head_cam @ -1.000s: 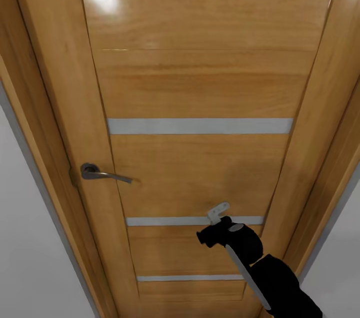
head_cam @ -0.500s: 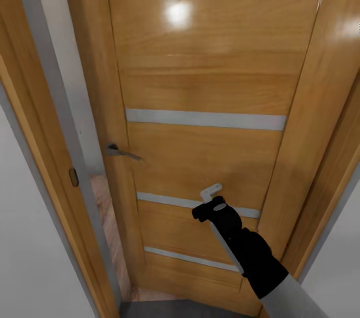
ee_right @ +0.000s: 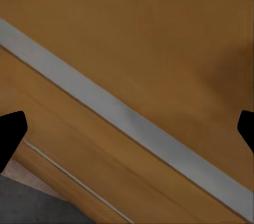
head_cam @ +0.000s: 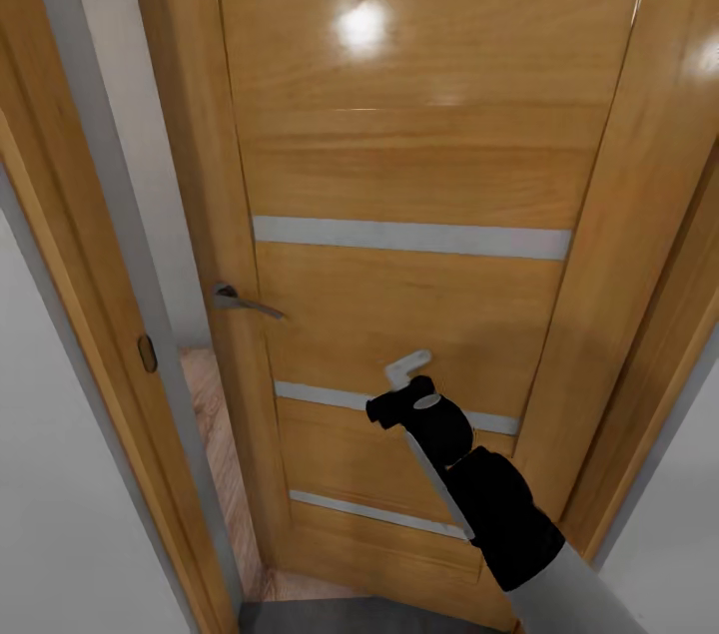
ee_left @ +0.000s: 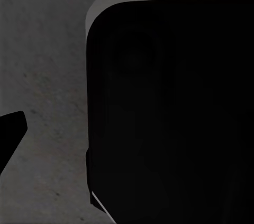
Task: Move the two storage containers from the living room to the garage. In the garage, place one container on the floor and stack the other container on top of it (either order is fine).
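- A glossy wooden door (head_cam: 399,165) with pale grey horizontal stripes takes up most of the head view. It stands ajar within its wooden door frame (head_cam: 60,245).
- A metal lever handle (head_cam: 243,302) sits on the door's left edge, at mid-height in the frame.
- Through the gap at lower left, a narrow strip of light wood plank flooring (head_cam: 207,414) shows beyond the door. Dark grey concrete floor (head_cam: 330,616) lies along the bottom edge of the frame.
- The right gripper (head_cam: 404,376) is at lower centre, on a black arm, well short of the door panel beside a grey stripe.
- In the right wrist view, its two black fingertips (ee_right: 10,131) sit at opposite edges of the frame, jaws wide, holding nothing.
- In the left wrist view, one dark fingertip (ee_left: 9,128) shows over grey mottled floor beside a black robot part (ee_left: 169,107); the left jaws' state cannot be told.
- No storage container is in sight.
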